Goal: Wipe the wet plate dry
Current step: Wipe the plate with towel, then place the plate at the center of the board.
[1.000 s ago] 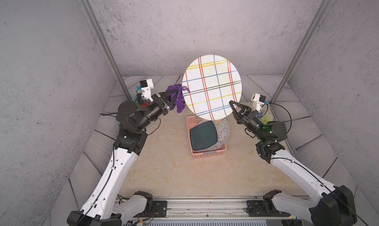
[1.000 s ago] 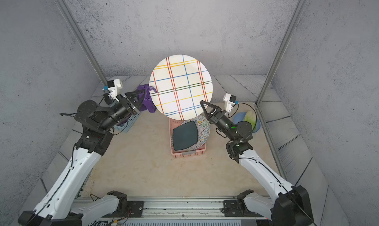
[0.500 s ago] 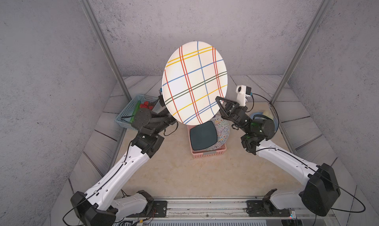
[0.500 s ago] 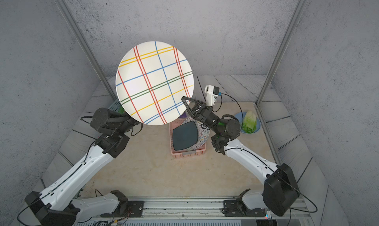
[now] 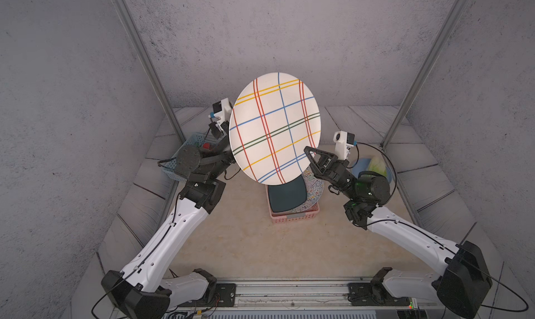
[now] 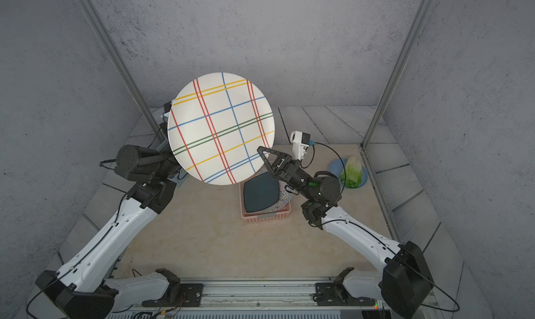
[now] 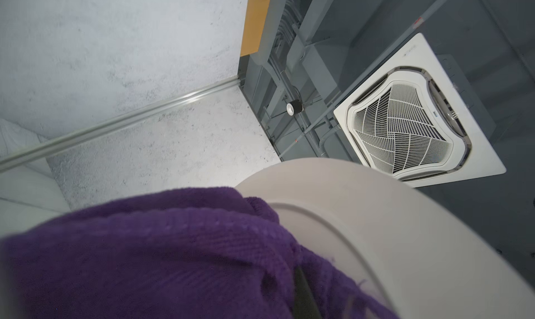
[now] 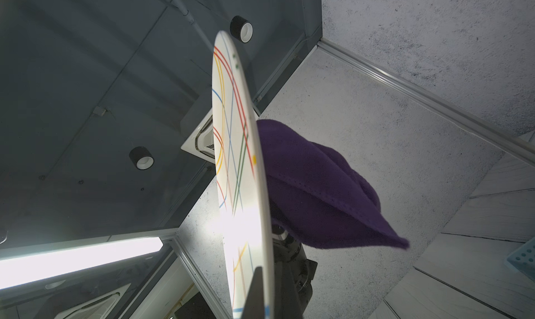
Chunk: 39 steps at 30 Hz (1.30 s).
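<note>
In both top views we see the striped plate (image 5: 275,129) (image 6: 221,129) held up in the air above the pink basket (image 5: 292,216), tilted with its patterned face toward the camera. The right gripper (image 5: 307,152) (image 6: 261,150) is clamped tight on the plate's lower rim, and the left arm (image 5: 188,216) reaches behind the plate, where its tip is hidden. In the left wrist view the purple cloth (image 7: 144,259) is bunched over the left gripper (image 7: 302,287), whose jaws we take to be closed narrowly on it, and the cloth is pressed against the plate's plain underside (image 7: 362,216). In the right wrist view we look along the plate edge-on (image 8: 240,158), with 1 dark finger (image 8: 256,291) on the striped side and the cloth (image 8: 312,193) touching the back. We judge the wiping to be under way on the back. No drops show on either face, so we cannot tell whether the front is done, and putting the plate down remains.
</note>
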Each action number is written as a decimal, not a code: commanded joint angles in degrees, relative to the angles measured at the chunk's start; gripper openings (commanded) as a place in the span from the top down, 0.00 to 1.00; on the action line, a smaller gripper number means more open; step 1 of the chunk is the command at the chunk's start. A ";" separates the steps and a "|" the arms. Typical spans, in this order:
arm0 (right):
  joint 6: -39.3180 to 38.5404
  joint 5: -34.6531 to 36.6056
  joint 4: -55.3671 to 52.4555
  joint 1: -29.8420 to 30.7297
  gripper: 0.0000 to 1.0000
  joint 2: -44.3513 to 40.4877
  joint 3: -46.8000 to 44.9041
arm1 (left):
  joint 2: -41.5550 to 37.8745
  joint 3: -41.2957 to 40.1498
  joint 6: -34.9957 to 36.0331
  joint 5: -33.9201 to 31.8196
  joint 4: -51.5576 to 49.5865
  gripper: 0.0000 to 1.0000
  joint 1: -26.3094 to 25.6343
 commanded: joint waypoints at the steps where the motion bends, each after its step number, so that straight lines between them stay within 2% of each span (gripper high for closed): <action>1: -1.75 4.25 -6.23 -2.78 1.00 0.60 3.60 | -4.24 -3.13 4.92 2.63 2.25 1.00 -4.54; 4: -1.33 5.45 -10.75 -7.02 1.00 -0.56 4.63 | -10.38 -8.58 9.96 0.88 -2.63 1.00 -4.54; 6: -0.38 5.75 -12.40 -10.40 1.00 -1.92 3.58 | -14.73 -10.16 15.82 0.02 -9.73 1.00 -3.60; 10: -0.94 6.70 -19.10 -17.87 1.00 -7.83 -1.96 | -21.62 -7.07 35.48 -6.26 -33.45 1.00 -3.33; 13: -8.71 10.44 -36.49 -22.66 1.00 -16.07 -4.79 | -24.35 -5.94 47.49 -14.75 -47.23 1.00 -3.34; 16: -20.93 21.23 -60.70 -24.54 1.00 -24.61 -3.96 | -24.50 -6.05 54.75 -20.98 -54.96 1.00 -3.19; 19: -27.62 34.53 -78.76 -25.33 1.00 -30.76 -2.72 | -23.97 -7.31 57.81 -25.50 -59.42 1.00 -3.22; 22: -30.65 45.10 -90.55 -26.21 1.00 -34.60 -1.96 | -23.77 -9.55 58.59 -27.32 -59.89 1.00 -3.06; 26: -33.10 52.69 -99.33 -26.68 1.00 -38.16 -3.66 | -22.75 -11.30 58.19 -25.19 -58.49 1.00 -3.01; 30: -32.44 51.44 -103.54 -26.70 1.00 -40.01 -6.69 | -21.68 -12.59 57.35 -23.51 -57.11 1.00 -3.01; 34: -31.74 43.60 -102.44 -26.72 1.00 -42.10 -12.30 | -21.40 -13.49 57.01 -23.17 -56.63 1.00 -3.01; 39: -30.36 34.94 -98.12 -26.72 1.00 -40.41 -18.38 | -21.10 -14.30 56.53 -22.67 -55.93 1.00 -3.02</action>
